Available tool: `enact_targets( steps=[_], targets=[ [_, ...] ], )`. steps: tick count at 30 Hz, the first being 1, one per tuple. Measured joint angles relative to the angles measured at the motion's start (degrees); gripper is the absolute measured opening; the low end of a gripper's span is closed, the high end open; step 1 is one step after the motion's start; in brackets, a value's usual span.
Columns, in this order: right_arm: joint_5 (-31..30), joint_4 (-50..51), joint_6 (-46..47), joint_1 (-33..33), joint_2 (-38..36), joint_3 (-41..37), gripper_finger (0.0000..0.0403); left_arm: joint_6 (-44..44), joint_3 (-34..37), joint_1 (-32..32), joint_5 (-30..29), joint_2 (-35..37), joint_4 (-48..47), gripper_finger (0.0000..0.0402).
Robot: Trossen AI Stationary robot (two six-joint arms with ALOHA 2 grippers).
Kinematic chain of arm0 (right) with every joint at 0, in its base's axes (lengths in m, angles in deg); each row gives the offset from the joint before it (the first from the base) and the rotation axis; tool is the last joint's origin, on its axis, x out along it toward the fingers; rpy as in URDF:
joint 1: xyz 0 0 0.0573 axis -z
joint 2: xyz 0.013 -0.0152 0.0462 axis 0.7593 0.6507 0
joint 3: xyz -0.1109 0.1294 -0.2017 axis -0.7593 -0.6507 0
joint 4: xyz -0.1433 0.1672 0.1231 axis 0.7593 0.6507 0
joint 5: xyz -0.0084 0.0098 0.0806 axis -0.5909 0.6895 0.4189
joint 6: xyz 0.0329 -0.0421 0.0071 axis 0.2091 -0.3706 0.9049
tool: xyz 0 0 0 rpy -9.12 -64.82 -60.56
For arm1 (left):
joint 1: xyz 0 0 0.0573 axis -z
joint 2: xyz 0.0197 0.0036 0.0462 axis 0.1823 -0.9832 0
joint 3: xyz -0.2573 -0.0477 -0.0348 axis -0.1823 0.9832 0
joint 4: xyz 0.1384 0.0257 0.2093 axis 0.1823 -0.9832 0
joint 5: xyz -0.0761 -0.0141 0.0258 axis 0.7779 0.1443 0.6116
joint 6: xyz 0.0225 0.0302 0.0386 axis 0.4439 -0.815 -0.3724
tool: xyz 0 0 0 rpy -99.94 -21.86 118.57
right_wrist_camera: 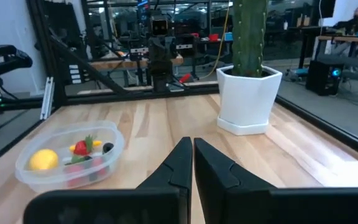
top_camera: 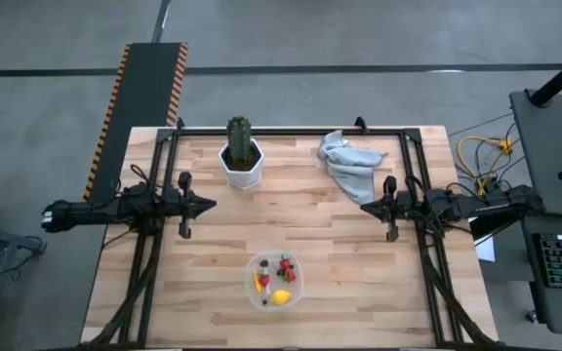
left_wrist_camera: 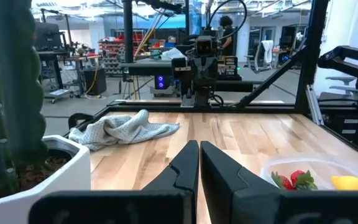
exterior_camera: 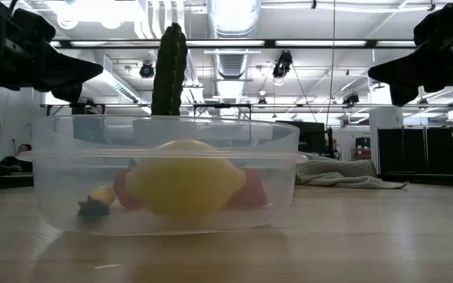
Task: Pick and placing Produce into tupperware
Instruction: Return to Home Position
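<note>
Overhead, the tupperware (top_camera: 253, 263) sits near the front edge of the table (top_camera: 349, 253) holding the lemon (top_camera: 280, 296) and strawberries (top_camera: 286, 267), the left gripper (top_camera: 208, 204) and right gripper (top_camera: 366, 206) well apart at either side. At table height the lemon fills its clear wall; both wrist views show fingers (left_wrist_camera: 184, 169) closed on nothing. A low swing could, I judge, nudge the tupperware or cactus pot (right_wrist_camera: 248, 99).

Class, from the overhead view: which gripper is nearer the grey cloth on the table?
Right. The right gripper is just beside the grey cloth, near its edge; the left gripper is well away from it, across the table.
</note>
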Motion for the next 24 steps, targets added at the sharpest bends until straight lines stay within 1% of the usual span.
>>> enact_targets(
  steps=[24],
  targets=[
    [0.0,0.02,-0.47,0.0,0.02,0.0,0.0009,0.4,0.04,0.07,-0.26,-0.07,0.11,0.0]
  ],
)
